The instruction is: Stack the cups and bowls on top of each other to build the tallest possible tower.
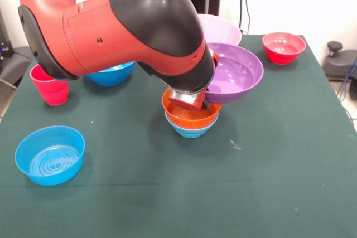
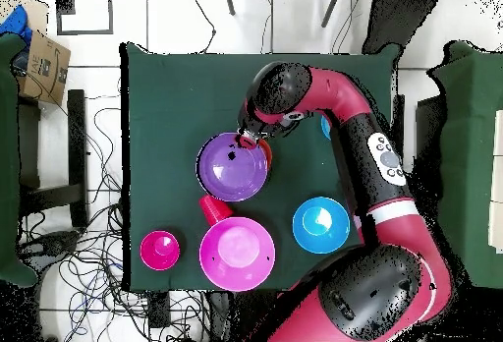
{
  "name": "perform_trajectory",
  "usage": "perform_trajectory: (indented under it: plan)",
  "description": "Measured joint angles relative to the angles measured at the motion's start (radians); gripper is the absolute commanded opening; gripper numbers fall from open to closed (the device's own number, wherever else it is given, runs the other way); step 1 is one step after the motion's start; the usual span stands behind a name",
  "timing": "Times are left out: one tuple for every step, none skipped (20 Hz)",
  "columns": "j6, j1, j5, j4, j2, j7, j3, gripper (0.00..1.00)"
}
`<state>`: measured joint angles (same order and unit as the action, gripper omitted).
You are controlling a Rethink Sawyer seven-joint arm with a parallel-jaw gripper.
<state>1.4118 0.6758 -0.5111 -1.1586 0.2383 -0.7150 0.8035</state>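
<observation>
My gripper (image 1: 202, 103) is shut on the near rim of the wide purple bowl (image 1: 237, 73), which hangs tilted. It shows at that rim in the overhead view (image 2: 250, 142) too, with the purple bowl (image 2: 231, 167) below it. Under the gripper stands the tower: the orange bowl (image 1: 189, 116) nested in the light-blue bowl (image 1: 191, 131). The orange-red cup (image 2: 211, 207) stands between the purple bowl and the large pink bowl (image 2: 237, 253). The pinkish-red cup (image 1: 50, 86) stands at the far left in the front view.
A deep blue bowl (image 1: 111, 74) sits behind my arm, also seen from above (image 2: 320, 224). A small blue bowl (image 1: 50, 155) is near the front left. The small red bowl (image 1: 283, 47) sits at the far right corner. The large pink bowl (image 1: 223, 28) is behind the purple one.
</observation>
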Motion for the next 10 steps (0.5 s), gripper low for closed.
perform_trajectory:
  plan:
    - [0.0,0.0,-0.001,0.002,-0.005,0.001,0.0,0.0]
    - [0.0,0.0,-0.002,0.004,-0.009,0.001,0.0,0.0]
    - [0.0,0.0,-0.003,0.006,-0.016,0.001,0.0,0.0]
    - [0.0,0.0,-0.004,0.008,-0.02,0.001,0.0,0.0]
    - [0.0,-0.001,-0.004,0.011,-0.025,0.001,0.0,0.0]
    - [0.0,-0.001,-0.004,0.013,-0.029,0.001,0.0,0.0]
    - [0.0,-0.002,-0.005,0.016,-0.032,0.001,0.0,0.0]
    - [0.0,-0.004,-0.006,0.023,-0.038,0.001,0.0,0.0]
    - [0.0,-0.006,-0.007,0.026,-0.042,0.001,0.0,0.0]
    - [0.0,-0.007,-0.007,0.03,-0.045,0.001,0.0,0.0]
